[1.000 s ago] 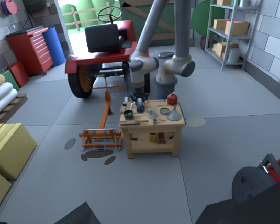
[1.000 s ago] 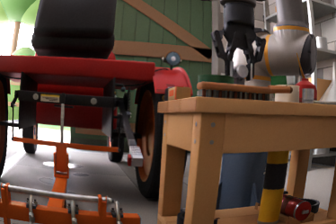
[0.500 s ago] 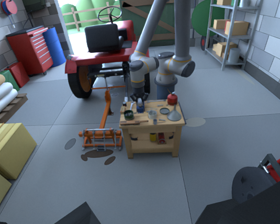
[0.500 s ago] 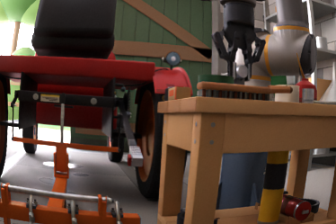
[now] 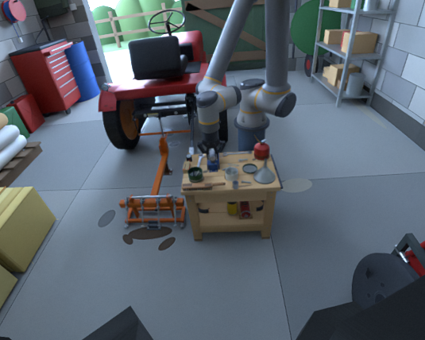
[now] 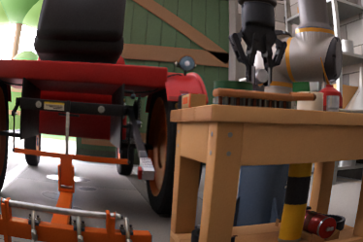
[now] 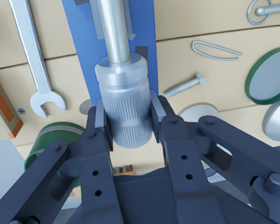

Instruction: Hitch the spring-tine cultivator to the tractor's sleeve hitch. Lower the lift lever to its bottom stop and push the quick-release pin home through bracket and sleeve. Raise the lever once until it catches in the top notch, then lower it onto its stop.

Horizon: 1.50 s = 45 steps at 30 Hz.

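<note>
The quick-release pin (image 7: 124, 100) lies on a blue tray (image 5: 212, 163) on the wooden workbench (image 5: 231, 176). It has a knurled silver head and a smooth shaft pointing away from me. The orange spring-tine cultivator (image 5: 154, 206) sits on the floor left of the bench. Its drawbar (image 5: 160, 167) runs up toward the rear of the red tractor (image 5: 156, 79). The tractor's lift lever (image 6: 138, 147) hangs down behind the rear wheel. My gripper (image 7: 128, 123) stands over the bench's back left part and is closed on the pin's knurled head.
A green tin (image 5: 195, 173) sits left of the tray, beside a spanner (image 7: 37, 63). A bolt (image 7: 184, 84), a clip (image 7: 214, 51), a funnel (image 5: 264, 174) and a red can (image 5: 261, 149) share the benchtop. Yellow boxes (image 5: 13, 226) stand far left.
</note>
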Each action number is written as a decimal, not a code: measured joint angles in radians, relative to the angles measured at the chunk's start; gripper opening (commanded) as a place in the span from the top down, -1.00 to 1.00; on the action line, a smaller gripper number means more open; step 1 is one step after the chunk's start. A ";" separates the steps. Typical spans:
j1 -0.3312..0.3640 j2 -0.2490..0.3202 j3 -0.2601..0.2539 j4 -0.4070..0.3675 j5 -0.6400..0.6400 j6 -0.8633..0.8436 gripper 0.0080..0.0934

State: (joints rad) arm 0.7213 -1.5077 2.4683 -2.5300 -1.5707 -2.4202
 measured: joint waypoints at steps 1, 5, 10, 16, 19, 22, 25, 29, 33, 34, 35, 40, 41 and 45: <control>0.000 -0.002 -0.001 0.003 0.000 0.000 1.00; 0.000 -0.016 -0.005 0.021 0.000 0.000 1.00; 0.000 -0.041 -0.014 0.053 0.000 0.000 1.00; 0.000 -0.077 -0.028 0.103 0.000 0.000 1.00; 0.000 -0.096 -0.036 0.130 0.000 0.000 1.00; 0.000 -0.114 -0.045 0.157 0.000 0.000 1.00; 0.000 -0.130 -0.053 0.182 0.000 0.000 1.00; 0.000 -0.149 -0.063 0.211 0.000 0.000 1.00; 0.000 -0.163 -0.072 0.233 0.000 0.000 1.00; 0.000 -0.166 -0.073 0.238 0.000 0.000 1.00; 0.000 -0.168 -0.075 0.242 0.000 0.000 1.00; 0.000 -0.176 -0.080 0.254 0.000 0.000 1.00; 0.000 -0.177 -0.080 0.256 0.000 0.000 1.00; 0.000 -0.178 -0.081 0.258 0.000 0.000 1.00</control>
State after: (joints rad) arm 0.7214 -1.6859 2.3872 -2.2720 -1.5708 -2.4201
